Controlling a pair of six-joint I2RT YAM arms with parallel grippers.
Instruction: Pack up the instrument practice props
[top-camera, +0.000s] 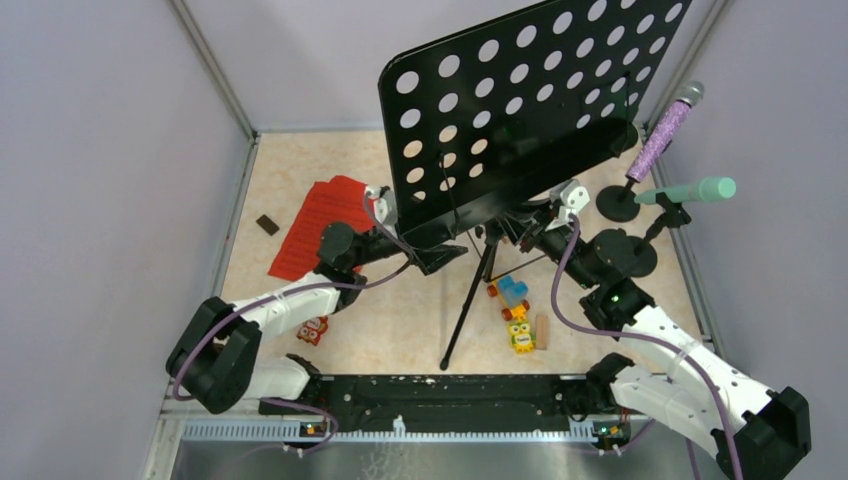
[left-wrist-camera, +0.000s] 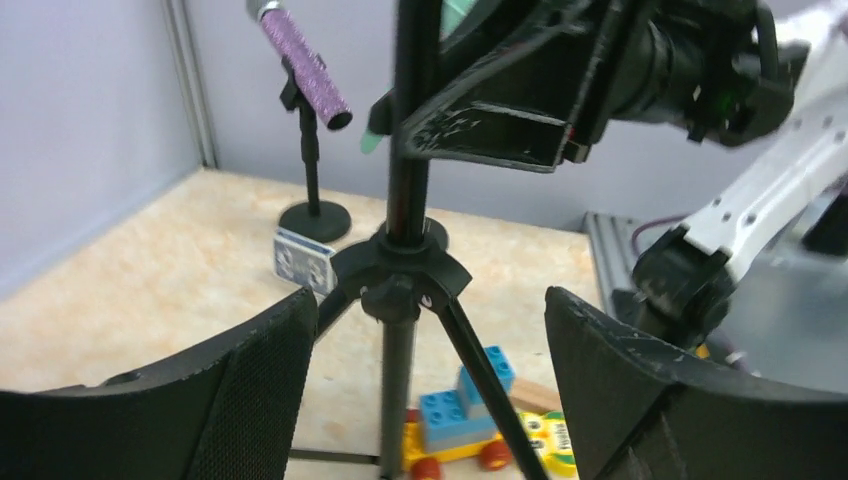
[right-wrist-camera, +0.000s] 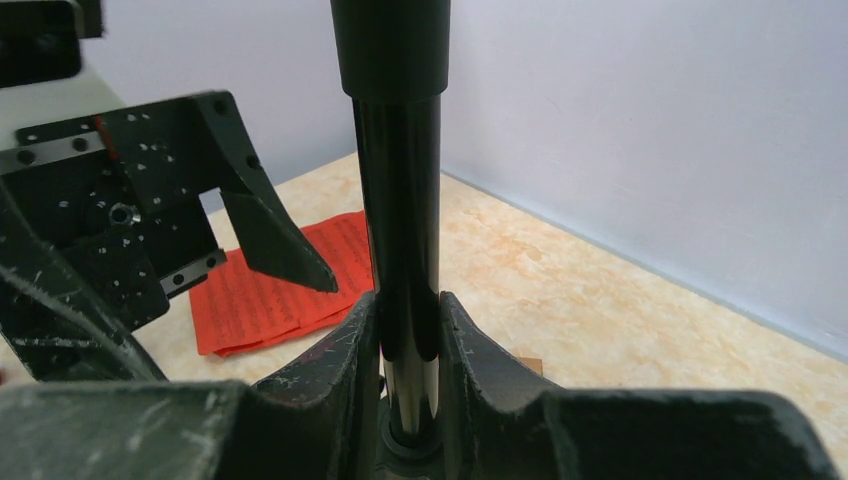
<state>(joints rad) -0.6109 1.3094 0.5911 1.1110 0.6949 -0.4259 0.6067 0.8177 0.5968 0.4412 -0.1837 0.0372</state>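
Observation:
The black perforated music rack (top-camera: 530, 90) stands on its tripod pole (top-camera: 470, 290) mid-table. My right gripper (top-camera: 518, 226) is shut on the pole just under the rack; the right wrist view shows both fingers pressed on the pole (right-wrist-camera: 400, 200). My left gripper (top-camera: 440, 252) is open beside the pole, and the tripod hub (left-wrist-camera: 400, 275) stands ahead between its spread fingers (left-wrist-camera: 250, 380), not touched. Red sheet-music pages (top-camera: 320, 225) lie flat at the left. The purple microphone (top-camera: 665, 130) and the mint-green microphone (top-camera: 690, 190) each sit in a black round-based holder (top-camera: 618, 203) at the right.
A blue brick car (top-camera: 512, 293), a yellow owl figure (top-camera: 520, 335) and a wooden block (top-camera: 543, 328) lie by the tripod legs. A red figure (top-camera: 313, 330) lies near the left arm. A small dark block (top-camera: 266, 224) lies far left. Walls close three sides.

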